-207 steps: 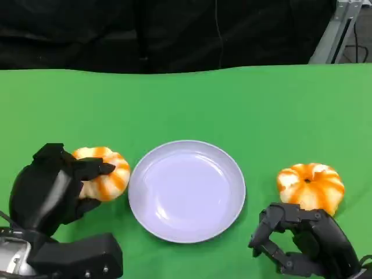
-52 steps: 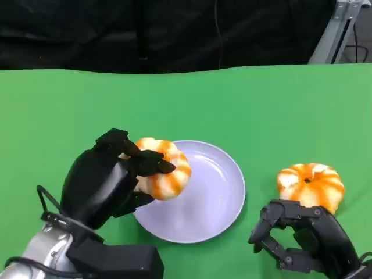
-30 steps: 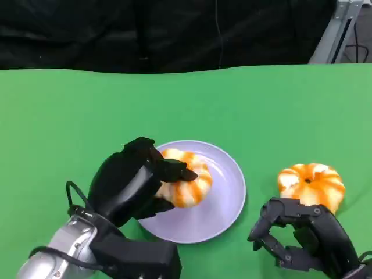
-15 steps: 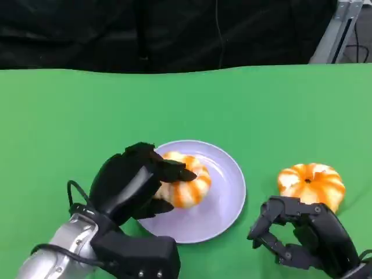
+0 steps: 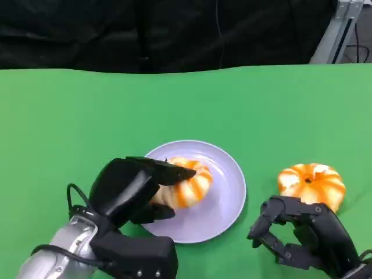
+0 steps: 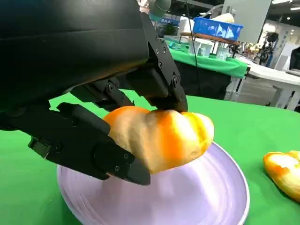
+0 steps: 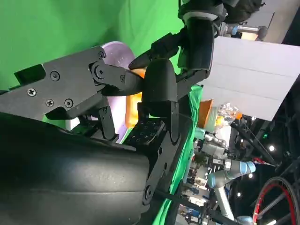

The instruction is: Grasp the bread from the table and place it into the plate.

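An orange-and-white striped bread roll (image 5: 189, 181) is held above the lavender plate (image 5: 224, 200), left of its middle. My left hand (image 5: 131, 189) still grips it, fingers over its top and thumb under its near side. The left wrist view shows the same roll (image 6: 161, 136) held between the black fingers (image 6: 93, 147), above the plate (image 6: 211, 201). A second striped roll (image 5: 311, 183) sits on the green table at the right. My right hand (image 5: 305, 235) rests just in front of that roll with fingers curled and nothing in them; the right wrist view shows its fingers (image 7: 117, 77) bent inward.
The green table (image 5: 174, 99) stretches wide behind the plate. A black backdrop runs along the far edge, and a metal frame (image 5: 337, 29) stands at the far right corner. The second roll (image 6: 283, 171) shows beside the plate in the left wrist view.
My left hand carried the bread from the table's left side over the plate and holds it there. The right hand and the second roll stayed put.
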